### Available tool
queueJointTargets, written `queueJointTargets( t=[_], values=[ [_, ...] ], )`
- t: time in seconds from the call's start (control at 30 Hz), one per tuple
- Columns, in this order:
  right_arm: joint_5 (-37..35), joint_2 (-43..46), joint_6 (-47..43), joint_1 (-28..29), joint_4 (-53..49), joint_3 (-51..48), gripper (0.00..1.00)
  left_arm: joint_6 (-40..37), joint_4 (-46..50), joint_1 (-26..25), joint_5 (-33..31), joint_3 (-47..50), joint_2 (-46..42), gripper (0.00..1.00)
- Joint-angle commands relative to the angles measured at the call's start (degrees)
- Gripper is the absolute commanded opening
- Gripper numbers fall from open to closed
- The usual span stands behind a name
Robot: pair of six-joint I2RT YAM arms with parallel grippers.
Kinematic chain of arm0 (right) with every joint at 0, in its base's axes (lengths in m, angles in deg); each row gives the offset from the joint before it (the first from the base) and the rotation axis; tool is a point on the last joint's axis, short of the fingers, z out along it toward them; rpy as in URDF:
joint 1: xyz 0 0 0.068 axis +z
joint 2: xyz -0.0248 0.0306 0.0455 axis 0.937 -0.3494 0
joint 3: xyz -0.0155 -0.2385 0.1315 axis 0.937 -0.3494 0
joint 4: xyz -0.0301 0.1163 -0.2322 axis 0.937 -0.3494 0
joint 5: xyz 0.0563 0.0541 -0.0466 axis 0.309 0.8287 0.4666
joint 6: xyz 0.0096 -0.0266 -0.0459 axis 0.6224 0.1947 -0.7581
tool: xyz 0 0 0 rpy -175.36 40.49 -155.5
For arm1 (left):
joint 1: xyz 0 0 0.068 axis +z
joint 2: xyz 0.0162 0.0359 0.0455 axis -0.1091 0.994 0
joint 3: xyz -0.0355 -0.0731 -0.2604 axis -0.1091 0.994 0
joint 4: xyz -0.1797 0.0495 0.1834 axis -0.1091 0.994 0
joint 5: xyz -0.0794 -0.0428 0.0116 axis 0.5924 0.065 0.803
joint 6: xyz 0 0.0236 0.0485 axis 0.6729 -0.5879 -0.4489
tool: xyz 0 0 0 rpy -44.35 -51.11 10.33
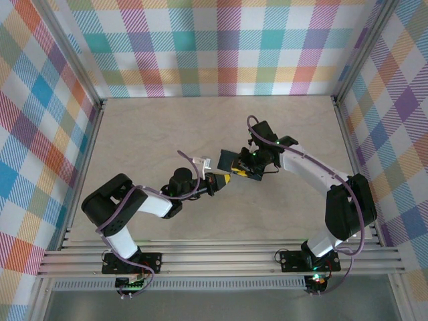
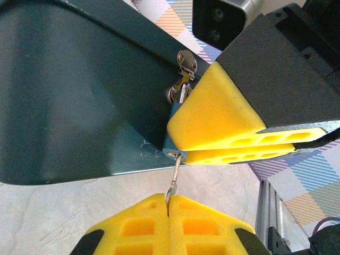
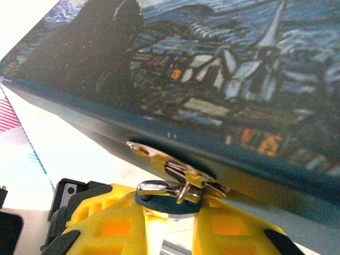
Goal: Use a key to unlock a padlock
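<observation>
**Key held at the padlock's base**

The key (image 2: 172,183) is pinched between the closed pads of the left gripper (image 2: 169,201), and its tip meets the base of the padlock (image 2: 171,112) just ahead of the fingertips. The small blue padlock is clamped between the narrowed fingers of the right gripper (image 3: 169,226). Its shackle (image 3: 159,187) is hung through the hasp (image 3: 175,169) of a painted box (image 3: 223,69) just beyond them.

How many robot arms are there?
2. The left arm reaches in from the left side and the right arm from the right side. They meet at the box in the middle of the table. None seems hidden.
</observation>
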Motion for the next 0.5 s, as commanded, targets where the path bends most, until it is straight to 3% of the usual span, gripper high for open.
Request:
queueJointTargets(
  t=[0.0, 0.47],
  values=[
    [1.26, 0.08, 0.58, -0.25, 1.35, 2.00, 0.00, -2.57, -0.03, -0.73, -1.67, 0.62, -2.67, 0.00],
    [1.54, -0.03, 1.12, -0.25, 1.54, 2.00, 0.00, -2.73, 0.55, -1.36, -2.57, 0.42, -1.59, 0.00]
  ],
)
